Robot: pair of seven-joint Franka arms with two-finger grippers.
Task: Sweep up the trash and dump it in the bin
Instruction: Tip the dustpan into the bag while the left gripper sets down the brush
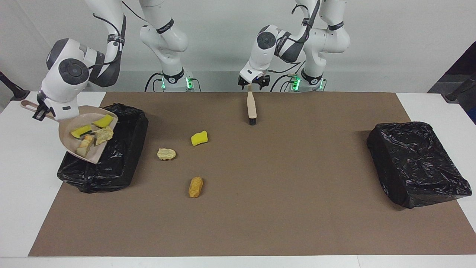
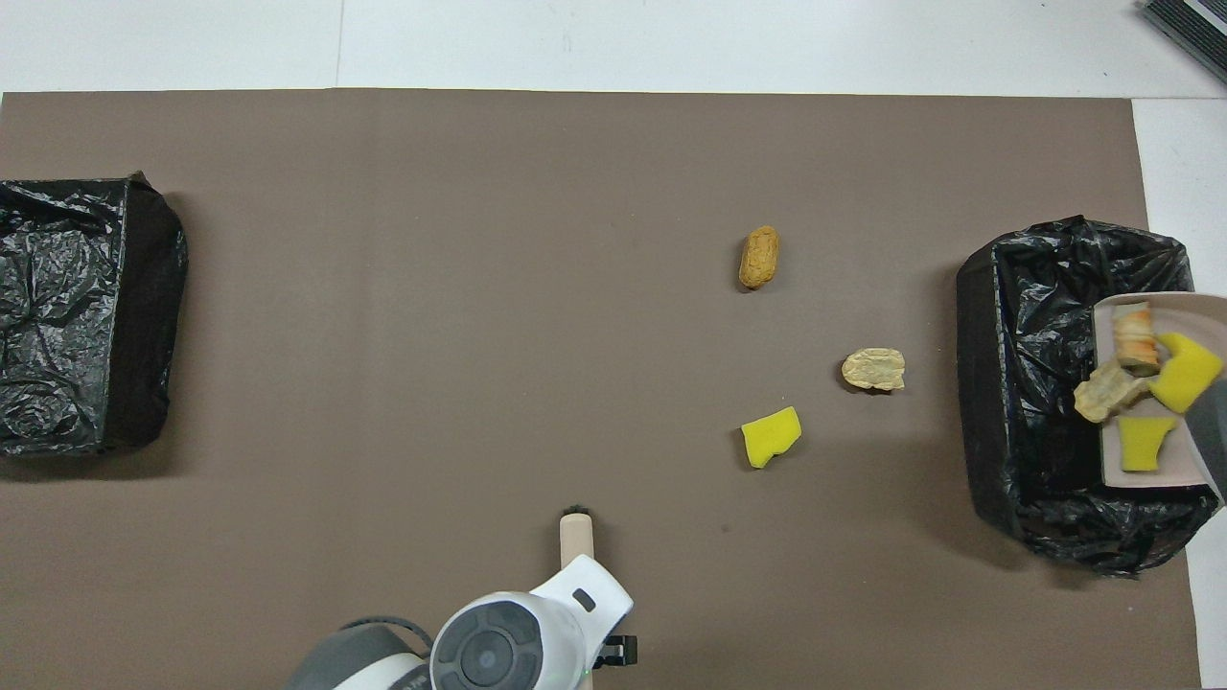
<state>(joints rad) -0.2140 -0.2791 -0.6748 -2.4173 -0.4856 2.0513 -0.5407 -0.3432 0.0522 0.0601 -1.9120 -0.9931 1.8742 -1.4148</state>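
Observation:
My right gripper (image 1: 37,108) is shut on the handle of the beige dustpan (image 1: 96,152), which is tilted lip-down over the black-lined bin (image 1: 111,160) at the right arm's end. Two yellow sponge chunks (image 1: 81,130) and two tan pieces (image 1: 102,134) lie in the pan, also in the overhead view (image 2: 1184,372). On the mat lie a yellow chunk (image 1: 199,138), a pale tan piece (image 1: 166,153) and a brown bread piece (image 1: 196,187). My left gripper (image 1: 251,83) is open above the brush's handle top, the brush lying on the mat close to the robots.
A second black-lined bin (image 1: 416,163) stands at the left arm's end of the table and shows in the overhead view (image 2: 77,316). The brown mat (image 1: 282,208) covers most of the white table.

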